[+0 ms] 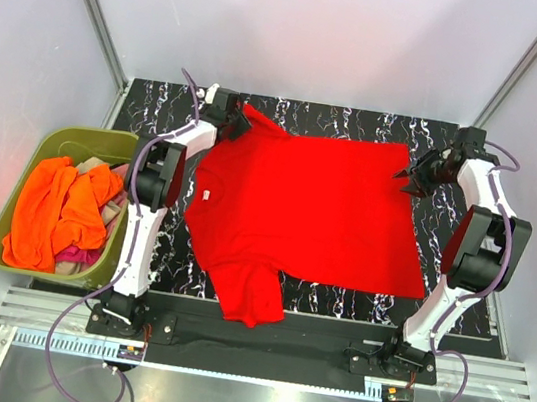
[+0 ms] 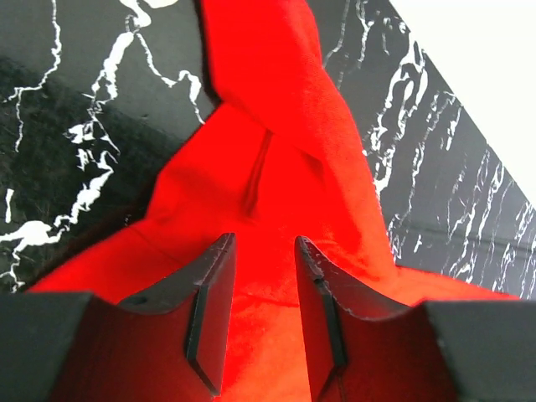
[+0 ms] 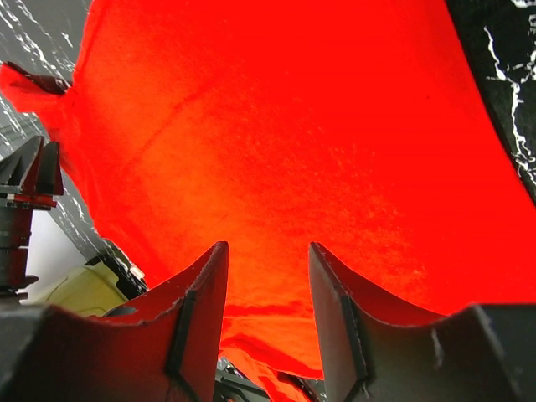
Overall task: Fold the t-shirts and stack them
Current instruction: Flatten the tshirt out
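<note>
Left gripper [image 2: 264, 247] seen apart over red t-shirt [image 1: 309, 202] far sleeve | right gripper [image 3: 268, 251] apart at hem corner | both edges should be pinched fully, lifted evenly

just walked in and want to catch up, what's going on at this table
A bright red cloth t-shirt lies spread out on the black marble-patterned table. The robot's left tool is at the shirt's far left sleeve, the right tool at its far right corner, both with fingers parted. An orange cloth shirt and others wait in the olive-green plastic tub.
</note>
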Robot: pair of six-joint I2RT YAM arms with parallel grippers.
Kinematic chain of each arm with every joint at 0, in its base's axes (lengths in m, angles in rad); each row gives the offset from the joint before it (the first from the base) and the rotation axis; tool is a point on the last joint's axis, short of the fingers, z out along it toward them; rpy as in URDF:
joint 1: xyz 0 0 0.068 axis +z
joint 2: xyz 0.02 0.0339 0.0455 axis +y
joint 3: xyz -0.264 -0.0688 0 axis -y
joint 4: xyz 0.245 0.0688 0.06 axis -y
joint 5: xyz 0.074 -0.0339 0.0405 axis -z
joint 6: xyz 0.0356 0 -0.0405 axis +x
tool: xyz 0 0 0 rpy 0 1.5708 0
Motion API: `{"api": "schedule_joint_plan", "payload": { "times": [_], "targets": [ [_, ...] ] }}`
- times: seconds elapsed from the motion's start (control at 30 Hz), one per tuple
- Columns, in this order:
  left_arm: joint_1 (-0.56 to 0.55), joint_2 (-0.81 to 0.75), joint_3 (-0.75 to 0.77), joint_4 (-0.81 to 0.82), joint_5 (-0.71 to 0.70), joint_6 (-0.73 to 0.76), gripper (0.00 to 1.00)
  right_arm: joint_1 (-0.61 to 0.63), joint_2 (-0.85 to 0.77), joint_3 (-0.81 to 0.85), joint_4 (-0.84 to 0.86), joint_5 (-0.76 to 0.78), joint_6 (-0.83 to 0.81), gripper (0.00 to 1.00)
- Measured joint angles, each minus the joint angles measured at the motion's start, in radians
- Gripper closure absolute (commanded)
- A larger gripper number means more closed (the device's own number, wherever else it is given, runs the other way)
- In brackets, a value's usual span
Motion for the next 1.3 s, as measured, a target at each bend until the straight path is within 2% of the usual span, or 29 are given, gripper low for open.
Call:
{"api": "schedule_joint_plan", "payload": {
  "times": [0.5, 0.97, 1.1, 1.13, 1.2, 1.3],
  "targets": [
    [0.026, 0.084, 0.04, 0.114, 0.034, -0.089, 0.63, -0.008, -0.015, -0.039, 0.004, 0.0, -0.01, 0.51],
    [0.022, 0.085, 0.039, 0.133, 0.08, -0.093, 0.68, -0.008, -0.016, -0.04, 0.018, -0.007, -0.01, 0.51],
    [0.021, 0.1, 0.056, 0.141, 0.083, -0.1, 0.76, -0.008, -0.016, -0.04, 0.023, -0.008, -0.01, 0.51],
    [0.021, 0.109, 0.068, 0.14, 0.084, -0.1, 0.86, -0.008, -0.016, -0.04, 0.023, -0.008, -0.01, 0.51],
    [0.021, 0.131, 0.096, 0.14, 0.088, -0.105, 0.97, -0.008, -0.016, -0.04, 0.024, -0.008, -0.01, 0.51],
    [0.018, 0.156, 0.132, 0.134, 0.096, -0.103, 1.0, -0.008, -0.016, -0.04, 0.024, -0.008, -0.01, 0.51]
  ]
}}
